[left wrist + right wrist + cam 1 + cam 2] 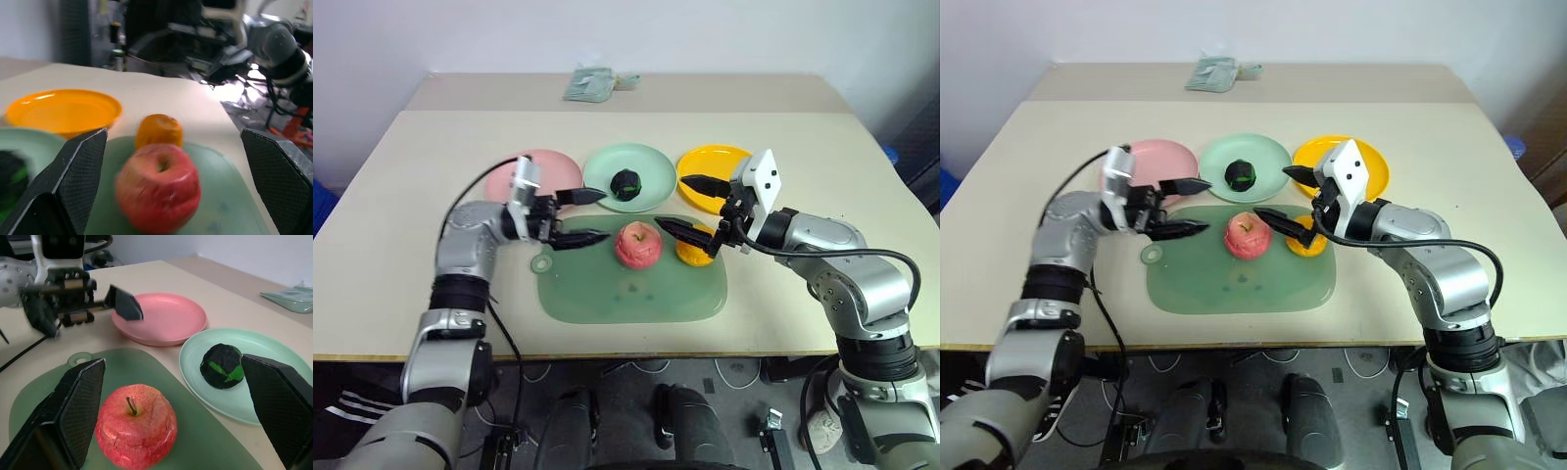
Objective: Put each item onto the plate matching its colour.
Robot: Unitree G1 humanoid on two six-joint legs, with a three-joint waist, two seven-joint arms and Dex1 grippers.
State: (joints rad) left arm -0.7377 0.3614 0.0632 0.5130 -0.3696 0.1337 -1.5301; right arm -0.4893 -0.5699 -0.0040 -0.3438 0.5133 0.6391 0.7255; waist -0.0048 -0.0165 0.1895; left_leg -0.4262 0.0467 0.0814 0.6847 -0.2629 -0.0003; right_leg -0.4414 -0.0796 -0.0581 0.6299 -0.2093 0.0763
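Apple (638,245) sits on the green mat (607,289) w/ the orange (693,251) just beside it; dark fruit (626,183) is on the mint plate (651,162). No readable writing. Your left gripper (582,217) and right gripper (690,207) are both spread, holding nothing. Pink plate (166,318) and yellow plate (63,110) are bare on the desk (401,196).

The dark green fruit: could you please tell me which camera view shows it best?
The right wrist view: the dark green fruit sits close and whole on the mint plate. Both eye views show it small and distant; the left wrist view catches a blurred sliver at the edge.
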